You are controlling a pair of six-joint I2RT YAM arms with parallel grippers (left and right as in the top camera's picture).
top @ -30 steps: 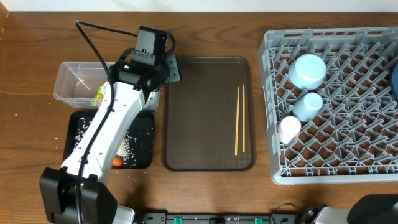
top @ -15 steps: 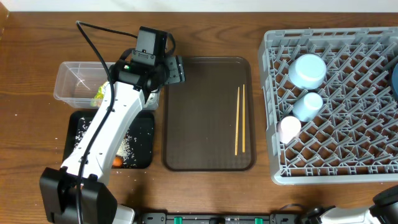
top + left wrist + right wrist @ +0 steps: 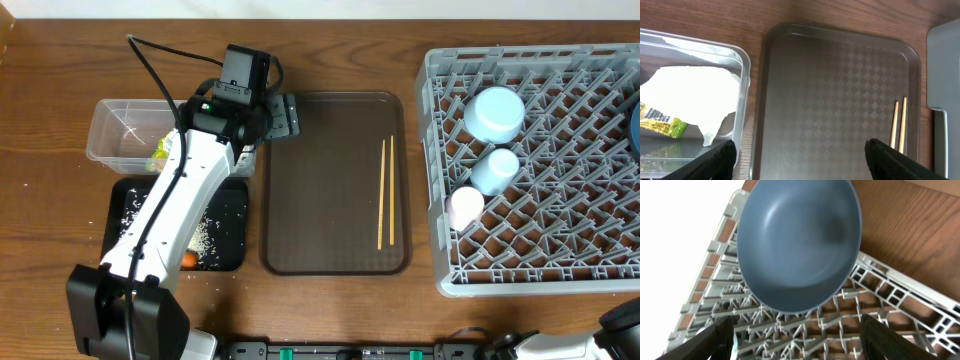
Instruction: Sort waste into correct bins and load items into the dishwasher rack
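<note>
My left gripper (image 3: 283, 115) is open and empty at the brown tray's far-left corner; in the left wrist view (image 3: 800, 152) its jaws straddle the tray's edge. The wooden chopsticks (image 3: 385, 192) (image 3: 899, 125) lie on the tray's right side. The clear tub (image 3: 120, 130) (image 3: 742, 75) holds white paper (image 3: 695, 95) and a yellow-green wrapper (image 3: 160, 152) (image 3: 665, 125). The black tray (image 3: 230, 215) holds rice crumbs (image 3: 203, 235) and an orange piece (image 3: 189, 260). The grey rack (image 3: 540, 250) holds the light-blue bowl (image 3: 495, 112), light-blue cup (image 3: 495, 170) and white-pink cup (image 3: 465, 207). My right gripper (image 3: 795, 330) is open and empty over the rack (image 3: 880, 325), below the dark-blue plate (image 3: 800, 245) standing in it.
The brown serving tray (image 3: 330, 250) (image 3: 840, 100) lies between the bins and the rack. My left arm (image 3: 170, 220) stretches over the black tray and part of the tub. A cable (image 3: 150, 60) runs along the arm. The rack's corner (image 3: 945, 75) shows right of the tray.
My left gripper has shifted slightly right toward the brown tray. The right arm's base at the bottom right has drawn back toward the corner.
</note>
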